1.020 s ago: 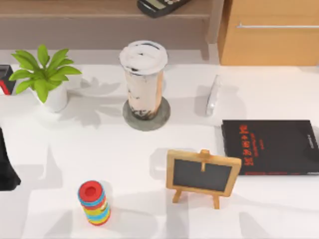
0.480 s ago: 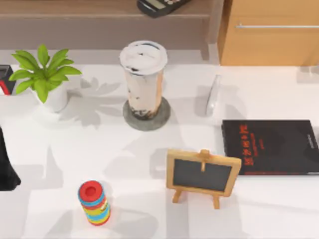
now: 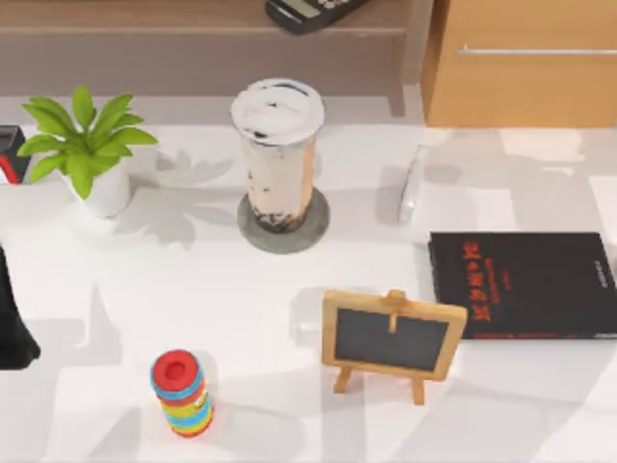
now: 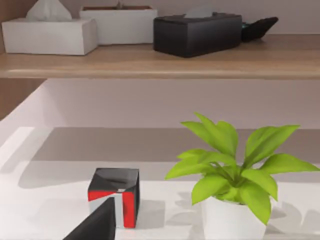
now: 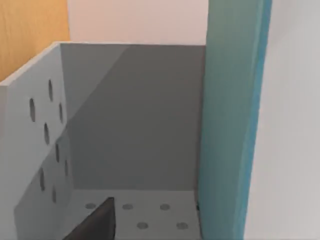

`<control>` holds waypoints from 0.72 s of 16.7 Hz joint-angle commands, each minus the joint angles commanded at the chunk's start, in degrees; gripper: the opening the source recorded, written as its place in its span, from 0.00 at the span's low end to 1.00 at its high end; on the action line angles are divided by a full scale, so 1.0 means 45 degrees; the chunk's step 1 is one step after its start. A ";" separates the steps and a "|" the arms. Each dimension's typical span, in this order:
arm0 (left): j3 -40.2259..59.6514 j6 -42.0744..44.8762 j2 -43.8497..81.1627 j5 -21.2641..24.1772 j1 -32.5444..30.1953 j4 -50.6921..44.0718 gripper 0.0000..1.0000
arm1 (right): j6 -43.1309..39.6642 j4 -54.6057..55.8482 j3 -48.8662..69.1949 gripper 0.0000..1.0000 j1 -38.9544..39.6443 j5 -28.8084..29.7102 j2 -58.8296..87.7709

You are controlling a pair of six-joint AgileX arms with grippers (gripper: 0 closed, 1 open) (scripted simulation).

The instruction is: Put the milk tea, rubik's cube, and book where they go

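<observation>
White table (image 3: 241, 309) holds the milk tea (image 3: 277, 154) on a coaster (image 3: 283, 224); cube (image 4: 114, 196) sits by the plant (image 4: 235, 172), right in front of & nearest my left arm; book (image 5: 230, 125) stands upright in a gray bin (image 5: 125, 125); can't tell grips.

The black book (image 3: 525, 285) and rubik's cube (image 3: 9, 154) are cut by the top view's edges. The teal book (image 5: 231, 120) is cropped in the right wrist view.

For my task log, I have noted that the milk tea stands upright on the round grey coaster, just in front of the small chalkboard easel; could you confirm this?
Not quite: the milk tea stands upright on the grey coaster, but behind the chalkboard easel, toward the shelf, as the top view shows.
</observation>
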 joint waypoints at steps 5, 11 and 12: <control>0.0000 0.0000 0.0000 0.0000 0.0000 0.0000 1.00 | -0.0003 0.0276 0.0614 1.00 -0.0185 -0.0172 0.0792; 0.0000 0.0000 0.0000 0.0000 0.0000 0.0000 1.00 | -0.0008 0.0052 0.1282 1.00 -0.0054 -0.0034 0.1238; 0.0000 0.0000 0.0000 0.0000 0.0000 0.0000 1.00 | -0.0008 -0.0049 0.1598 1.00 -0.0013 0.0011 0.1453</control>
